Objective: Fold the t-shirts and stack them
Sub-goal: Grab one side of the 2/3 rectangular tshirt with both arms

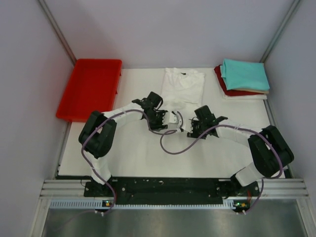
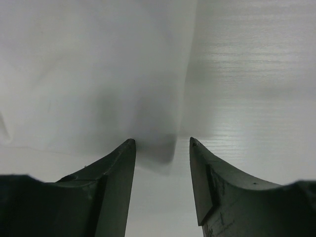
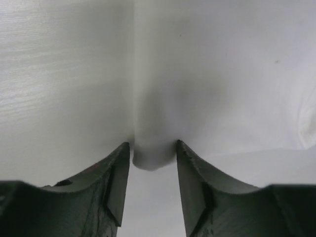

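Observation:
A white t-shirt [image 1: 183, 88] lies flat at the back middle of the table, folded into a narrow strip, with a small dark neck label at its far end. No print shows. My left gripper [image 1: 159, 118] is open at the shirt's near left corner. In the left wrist view the cloth [image 2: 89, 74] has its corner between the open fingertips of that gripper [image 2: 161, 140]. My right gripper [image 1: 195, 124] is open at the near right corner. In the right wrist view the shirt [image 3: 222, 74] has its corner between the open tips of that gripper [image 3: 152, 143]. Folded teal [image 1: 244, 74], dark red [image 1: 232, 90] and cream [image 1: 247, 97] shirts are stacked at the back right.
A red plastic tray [image 1: 89, 89] sits at the back left, partly over the table's edge. Grey walls close in the back and both sides. Purple cables loop from both arms over the white table [image 1: 207, 158] in front of the shirt.

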`<state>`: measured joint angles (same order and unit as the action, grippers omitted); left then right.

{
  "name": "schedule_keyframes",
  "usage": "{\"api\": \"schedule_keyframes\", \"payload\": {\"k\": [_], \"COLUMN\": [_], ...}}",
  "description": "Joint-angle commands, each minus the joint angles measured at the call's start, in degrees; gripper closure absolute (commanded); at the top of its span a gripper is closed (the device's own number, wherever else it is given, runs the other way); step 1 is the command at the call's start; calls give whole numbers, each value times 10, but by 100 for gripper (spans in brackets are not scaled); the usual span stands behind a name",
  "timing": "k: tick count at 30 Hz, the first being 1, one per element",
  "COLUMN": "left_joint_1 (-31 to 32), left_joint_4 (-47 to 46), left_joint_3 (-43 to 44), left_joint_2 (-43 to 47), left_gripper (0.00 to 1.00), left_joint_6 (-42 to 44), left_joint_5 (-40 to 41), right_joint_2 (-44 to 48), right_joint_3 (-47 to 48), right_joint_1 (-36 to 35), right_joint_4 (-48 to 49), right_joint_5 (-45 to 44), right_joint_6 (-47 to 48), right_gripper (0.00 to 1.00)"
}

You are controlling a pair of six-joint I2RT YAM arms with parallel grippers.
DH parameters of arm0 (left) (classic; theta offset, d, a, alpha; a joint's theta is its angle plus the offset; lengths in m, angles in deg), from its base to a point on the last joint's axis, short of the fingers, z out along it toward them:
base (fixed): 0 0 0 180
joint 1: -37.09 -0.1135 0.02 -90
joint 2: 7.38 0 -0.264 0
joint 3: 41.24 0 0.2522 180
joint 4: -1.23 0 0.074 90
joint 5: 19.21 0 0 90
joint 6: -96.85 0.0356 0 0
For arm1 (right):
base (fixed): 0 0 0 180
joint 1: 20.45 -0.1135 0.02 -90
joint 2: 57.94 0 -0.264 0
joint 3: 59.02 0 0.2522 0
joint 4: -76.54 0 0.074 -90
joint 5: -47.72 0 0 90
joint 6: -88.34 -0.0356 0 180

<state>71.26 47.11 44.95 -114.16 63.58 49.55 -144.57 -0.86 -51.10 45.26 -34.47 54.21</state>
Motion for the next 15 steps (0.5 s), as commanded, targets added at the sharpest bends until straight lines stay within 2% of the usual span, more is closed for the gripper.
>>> {"api": "schedule_keyframes", "payload": {"k": [1,2,3,5,6,7,10,15], "left_joint_1": [14,14,14,14,14,15,12,12], "left_joint_4": [17,18,18,24,35,51,89,110], "left_joint_3": [-6,-5,-4,5,13,27,40,-12], "left_joint_2": [-11,-14,-21,-36,-42,-47,-35,48], "left_gripper": [49,52,59,85,96,100,100,100], "left_joint_6": [30,26,22,14,8,-3,-19,-32], "left_joint_5": [-14,-14,-12,1,12,22,20,8], "right_joint_2": [-31,-36,-41,-45,-43,-36,10,106], "right_joint_3": [16,19,22,25,26,26,17,5], "right_joint_1": [-8,-9,-9,-9,-8,-8,-9,-48], "right_joint_4": [21,22,21,21,20,17,7,-51], "right_joint_5": [-12,-9,-7,-11,-15,-17,-4,-6], "right_joint_6": [-14,-17,-20,-27,-31,-36,-46,-68], "right_gripper": [67,77,85,98,100,100,100,100]}}
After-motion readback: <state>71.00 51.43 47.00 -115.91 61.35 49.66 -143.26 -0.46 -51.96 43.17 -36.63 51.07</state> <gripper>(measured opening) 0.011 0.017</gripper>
